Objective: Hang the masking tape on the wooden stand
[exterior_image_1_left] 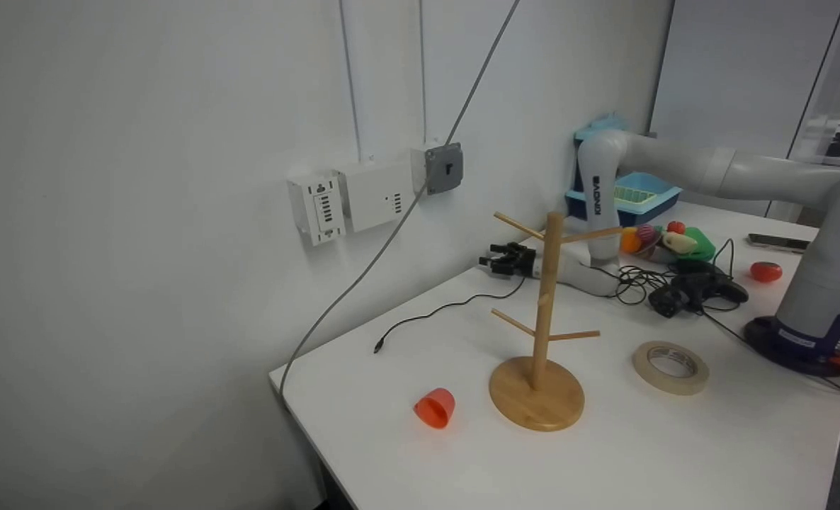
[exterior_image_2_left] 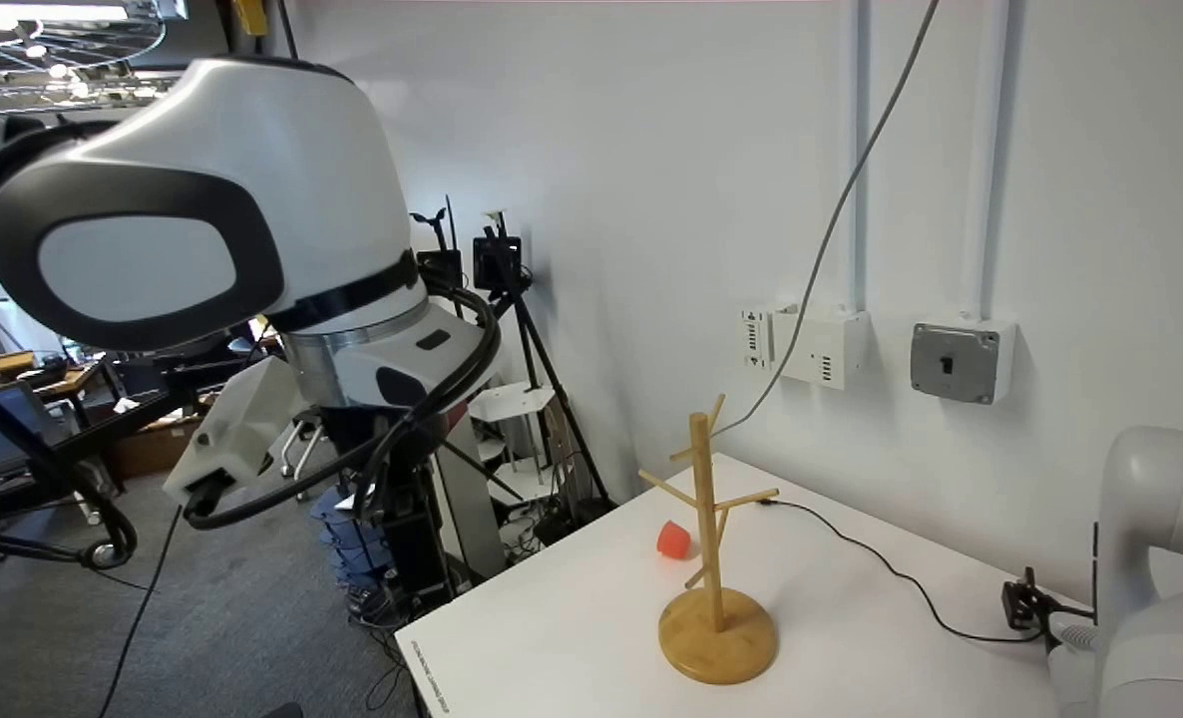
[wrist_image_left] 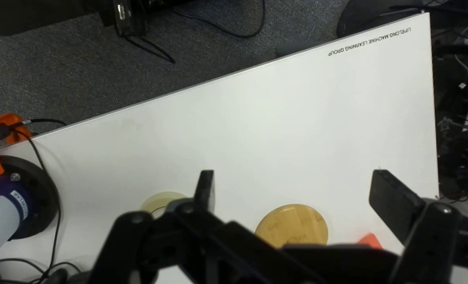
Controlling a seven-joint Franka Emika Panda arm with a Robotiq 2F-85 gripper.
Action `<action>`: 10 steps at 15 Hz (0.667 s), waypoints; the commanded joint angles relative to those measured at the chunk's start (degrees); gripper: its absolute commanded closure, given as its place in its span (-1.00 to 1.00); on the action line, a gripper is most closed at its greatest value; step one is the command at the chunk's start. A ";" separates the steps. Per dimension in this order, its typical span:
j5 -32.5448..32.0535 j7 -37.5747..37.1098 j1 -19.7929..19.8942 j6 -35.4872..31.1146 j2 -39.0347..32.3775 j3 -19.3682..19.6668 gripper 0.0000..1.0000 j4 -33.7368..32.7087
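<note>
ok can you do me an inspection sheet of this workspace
Surface: flat white table, black lettering near a corner.
Job's things: pale beige masking tape ring lies flat beside an upright light wooden pegged stand; not yet hung.
Clutter: small orange-red hollow cup on its side; glossy red tomato-like piece.
Black two-fingered claw: open, holding nothing.
Cables: thin black cable loose on the table; grey cable slanting before the white wall.
Surroundings: pale grey jointed arm lettered KINOVA; dark carpeted floor.
</note>
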State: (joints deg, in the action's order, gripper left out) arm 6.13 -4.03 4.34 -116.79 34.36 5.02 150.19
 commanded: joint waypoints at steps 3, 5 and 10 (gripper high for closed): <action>0.57 -0.38 0.43 0.27 -1.36 -0.29 -1.00 -1.50; 0.32 -0.75 0.59 -0.26 -2.60 -0.39 -1.00 -2.77; 1.52 -7.55 -1.75 -14.72 -13.92 -6.41 -1.00 -2.69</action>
State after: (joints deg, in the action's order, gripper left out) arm 7.31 -7.99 3.40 -125.40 27.79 0.95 149.52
